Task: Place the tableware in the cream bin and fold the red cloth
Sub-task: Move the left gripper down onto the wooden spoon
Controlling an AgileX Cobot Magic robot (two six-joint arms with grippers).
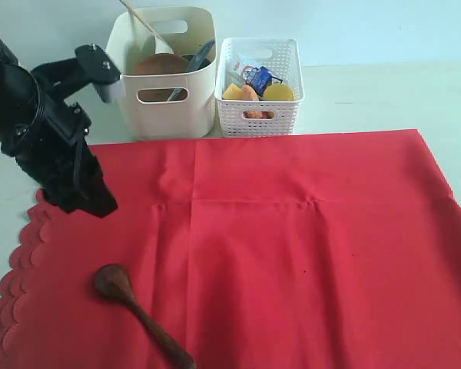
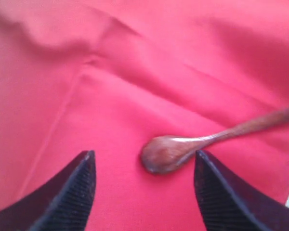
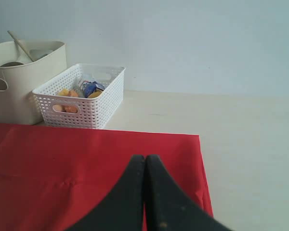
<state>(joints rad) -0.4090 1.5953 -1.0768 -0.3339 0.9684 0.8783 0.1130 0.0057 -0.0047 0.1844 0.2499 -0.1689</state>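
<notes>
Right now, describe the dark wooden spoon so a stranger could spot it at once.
Find the large bright red cloth spread before the tall cream plastic bin and the white lattice basket. Near its scalloped edge lies the dark brown wooden spoon, the only utensil on the fabric.

Plain pale blue-grey wall [image 3: 207,38] behind; cream tabletop [image 3: 250,144], even light.

Red cloth [image 1: 292,254] lies flat across the middle and right, with open room above it. The spoon [image 1: 138,311] lies alone at the front left, clear all round, below and ahead of the spread jaws of the left gripper [image 2: 144,155]. At the back, bin [image 1: 163,115] and basket [image 1: 260,115] stand just beside each other, with bare bench [image 1: 384,92] to their right.
</notes>
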